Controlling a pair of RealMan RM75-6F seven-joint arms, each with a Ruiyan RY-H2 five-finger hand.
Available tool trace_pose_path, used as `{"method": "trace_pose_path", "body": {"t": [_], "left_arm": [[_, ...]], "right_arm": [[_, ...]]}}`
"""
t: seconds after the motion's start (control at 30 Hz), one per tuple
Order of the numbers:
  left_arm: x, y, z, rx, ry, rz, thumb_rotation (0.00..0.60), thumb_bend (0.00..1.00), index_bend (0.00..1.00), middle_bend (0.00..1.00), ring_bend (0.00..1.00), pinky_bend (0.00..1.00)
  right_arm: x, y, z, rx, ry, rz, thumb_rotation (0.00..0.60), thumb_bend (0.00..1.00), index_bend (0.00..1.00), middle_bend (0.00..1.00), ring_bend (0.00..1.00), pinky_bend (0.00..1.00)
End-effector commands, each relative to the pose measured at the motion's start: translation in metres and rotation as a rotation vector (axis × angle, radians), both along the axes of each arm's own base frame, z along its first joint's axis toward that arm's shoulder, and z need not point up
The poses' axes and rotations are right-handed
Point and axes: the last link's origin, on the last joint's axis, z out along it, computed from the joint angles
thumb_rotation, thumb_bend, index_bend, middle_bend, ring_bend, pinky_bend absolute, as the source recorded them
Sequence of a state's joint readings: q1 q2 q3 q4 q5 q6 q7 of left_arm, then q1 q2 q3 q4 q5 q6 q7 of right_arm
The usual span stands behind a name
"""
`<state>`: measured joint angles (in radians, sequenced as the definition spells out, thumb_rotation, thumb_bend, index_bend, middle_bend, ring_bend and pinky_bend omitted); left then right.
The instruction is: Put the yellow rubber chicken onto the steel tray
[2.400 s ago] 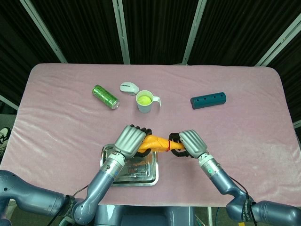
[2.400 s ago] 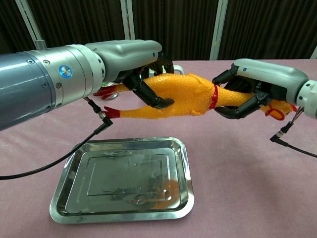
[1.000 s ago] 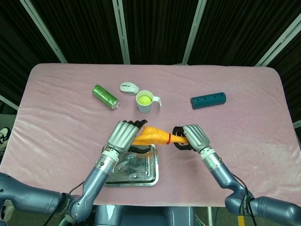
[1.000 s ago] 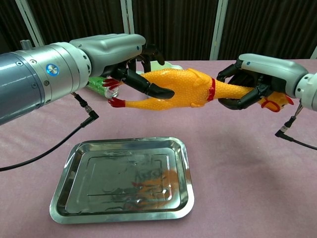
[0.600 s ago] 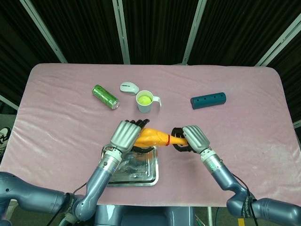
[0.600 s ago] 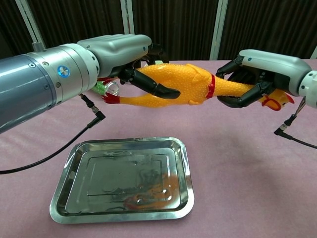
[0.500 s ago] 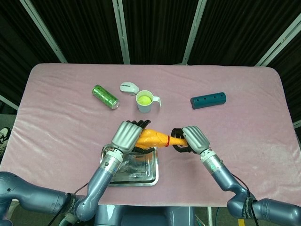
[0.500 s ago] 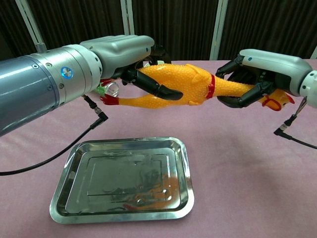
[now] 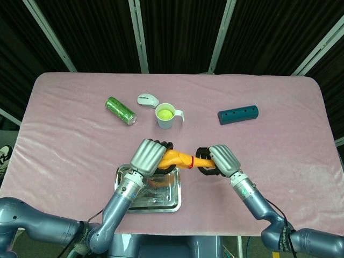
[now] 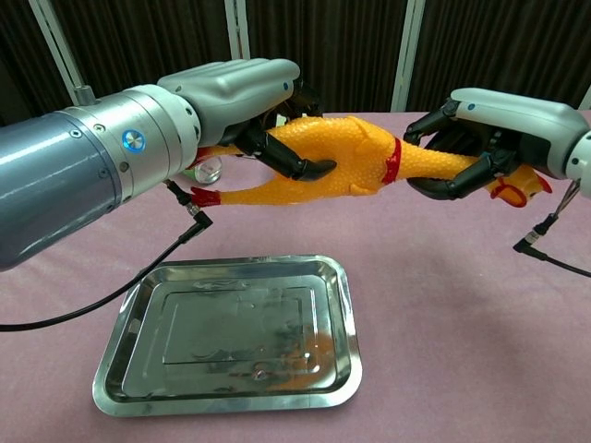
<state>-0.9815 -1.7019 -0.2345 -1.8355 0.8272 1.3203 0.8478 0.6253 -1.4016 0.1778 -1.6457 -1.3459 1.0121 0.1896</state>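
The yellow rubber chicken (image 10: pixel 342 166) hangs in mid-air, stretched lengthwise between both hands and well above the steel tray (image 10: pixel 226 334)! The left hand (image 10: pixel 254 101) wraps its dark fingers (image 10: pixel 295 164) around the plump body, while the right hand (image 10: pixel 480 138) curls around the thin neck just past the red collar, with the head and beak poking out beyond it. Red feet dangle at the left end, below the left wrist. From the head view, the chicken (image 9: pixel 180 159) sits over the tray's far right corner (image 9: pixel 174 201), not squarely over the middle. The tray lies flat on the pink surface (image 10: pixel 443 314), bare and shiny inside.

This toy looks light, soft and bendy; the long neck would likely flop or stretch if held alone. The body is the safer place to hold it, thick and pebbled enough for fingers to bite. The smooth steel may let it slide on landing, so a low, gentle release seems wise.
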Motion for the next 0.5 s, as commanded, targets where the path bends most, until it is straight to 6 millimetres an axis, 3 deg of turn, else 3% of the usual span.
{"method": "trace_pose_path", "body": {"t": [0.03, 0.27, 0.3, 0.37, 0.5], "left_arm": [[-0.0006, -0.0001, -0.0005, 0.000, 0.002, -0.001, 0.600, 0.75, 0.64, 0.71, 0.64, 0.64], [-0.0006, 0.0002, -0.0013, 0.008, 0.005, -0.006, 0.600, 0.77, 0.69, 0.76, 0.69, 0.65], [-0.0009, 0.0004, -0.0012, 0.008, 0.005, -0.005, 0.600, 0.74, 0.69, 0.76, 0.69, 0.65], [-0.0015, 0.0006, -0.0005, 0.006, 0.002, -0.001, 0.600, 0.61, 0.66, 0.71, 0.67, 0.65], [-0.0042, -0.0003, 0.0015, -0.010, 0.005, 0.010, 0.600, 0.29, 0.43, 0.54, 0.57, 0.63]], "right_arm": [[-0.0003, 0.0002, 0.0002, 0.001, -0.004, -0.001, 0.600, 0.79, 1.00, 0.78, 0.72, 0.86], [-0.0011, -0.0001, 0.0024, -0.005, -0.011, 0.000, 0.600, 0.80, 1.00, 0.78, 0.72, 0.86], [-0.0015, -0.0004, 0.0028, -0.007, -0.012, -0.001, 0.600, 0.80, 1.00, 0.78, 0.72, 0.86], [-0.0024, -0.0013, 0.0034, -0.009, -0.014, -0.006, 0.600, 0.80, 1.00, 0.78, 0.72, 0.86], [-0.0046, -0.0046, 0.0042, -0.013, -0.011, -0.016, 0.600, 0.81, 1.00, 0.78, 0.72, 0.86]]}}
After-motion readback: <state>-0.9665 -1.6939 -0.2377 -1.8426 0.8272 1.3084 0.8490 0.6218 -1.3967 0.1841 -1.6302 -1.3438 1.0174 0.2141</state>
